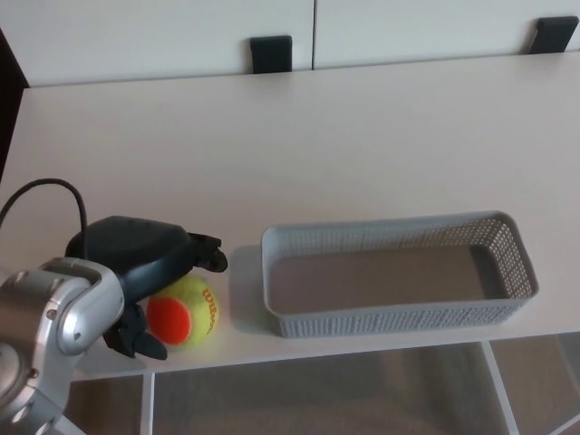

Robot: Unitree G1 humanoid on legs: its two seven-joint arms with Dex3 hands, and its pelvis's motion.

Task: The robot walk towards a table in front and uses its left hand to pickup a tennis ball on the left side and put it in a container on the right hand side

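Tennis ball [186, 308] is resting just left of the grey basket [390, 319] while the left hand [145, 263] is straddling it, fingers [210, 256] parted, gripping nothing yet, readying pickup.

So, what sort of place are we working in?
Likely an indoor office or lab room: a plain white table, white panels behind it with black brackets, and a grey plastic storage basket on the table.

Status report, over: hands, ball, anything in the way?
Left hand at tennis ball, grip unconfirmed. Right hand not in view. Ball on table beside empty basket. Nothing between them.
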